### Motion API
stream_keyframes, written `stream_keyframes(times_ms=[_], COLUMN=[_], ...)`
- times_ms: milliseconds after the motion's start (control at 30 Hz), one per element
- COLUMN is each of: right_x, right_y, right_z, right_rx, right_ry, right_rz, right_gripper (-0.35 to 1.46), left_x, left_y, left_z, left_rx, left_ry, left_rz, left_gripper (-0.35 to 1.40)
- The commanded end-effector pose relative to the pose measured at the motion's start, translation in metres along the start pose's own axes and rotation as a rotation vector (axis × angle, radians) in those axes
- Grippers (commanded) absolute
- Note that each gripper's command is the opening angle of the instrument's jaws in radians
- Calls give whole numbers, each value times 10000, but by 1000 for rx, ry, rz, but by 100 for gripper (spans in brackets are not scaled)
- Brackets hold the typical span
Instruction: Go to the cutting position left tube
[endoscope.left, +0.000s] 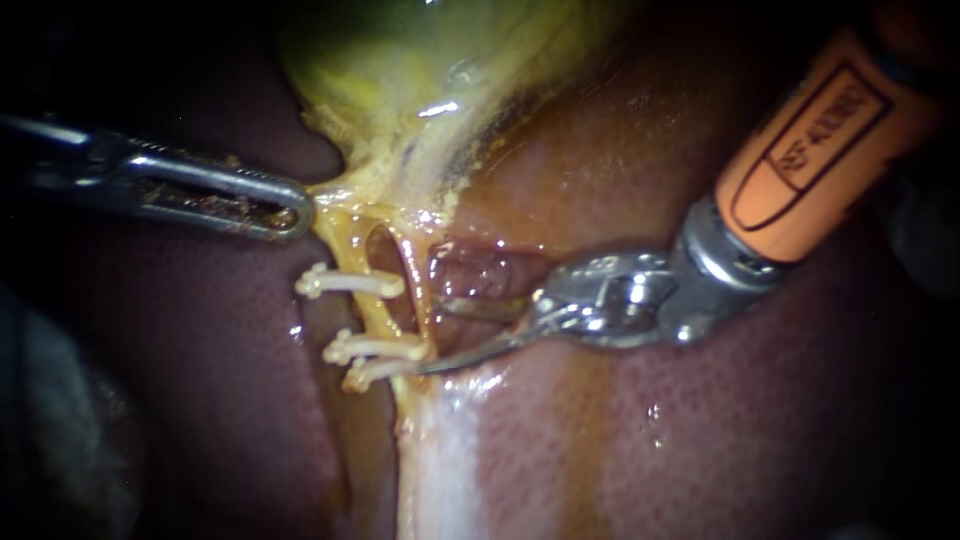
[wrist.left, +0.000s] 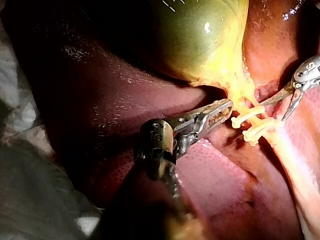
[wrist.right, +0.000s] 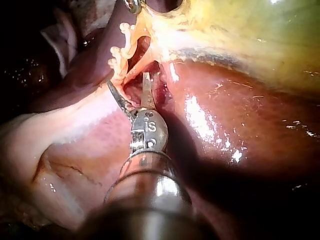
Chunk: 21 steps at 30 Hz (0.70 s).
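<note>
In the endoscope view, the left tool (endoscope.left: 298, 215) comes in from the left edge at upper left. Its jaws lie narrow, shut on a strand of yellow tissue (endoscope.left: 335, 197) at the bottom of the gallbladder (endoscope.left: 420, 60).

Below that strand two thin tubes run down the centre-left of the frame with a dark slit between them. The left tube (endoscope.left: 350, 250) carries three white clips (endoscope.left: 350, 283) set crosswise, one high and two close together lower down. The right tube (endoscope.left: 417, 285) runs just beside it.

The right tool (endoscope.left: 432, 335) enters from the upper right on an orange shaft (endoscope.left: 810, 150). Its two thin blades stand open with a clear gap and hold nothing. The upper blade ends beside the right tube. The lower blade reaches the right end of the lowest clip. The left tube lies just past both tips.

The right wrist view shows the same open blades (wrist.right: 127, 80) pointing at the clips (wrist.right: 120, 52). Dark red liver (endoscope.left: 750, 430) fills the lower frame.
</note>
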Motion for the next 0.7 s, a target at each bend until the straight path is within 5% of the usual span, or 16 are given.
stream_keyframes(times_ms=[33, 700], right_x=[0, 13], right_y=[0, -17], right_z=[-4, -25], right_rx=[-1, -1], right_ry=[2, 8], right_rz=[2, 13], right_gripper=[123, 125], left_x=[0, -1], left_y=[0, -2], left_z=[0, 1], left_rx=[0, 0], left_ry=[0, 0], left_rz=[0, 1], left_gripper=[-35, -35])
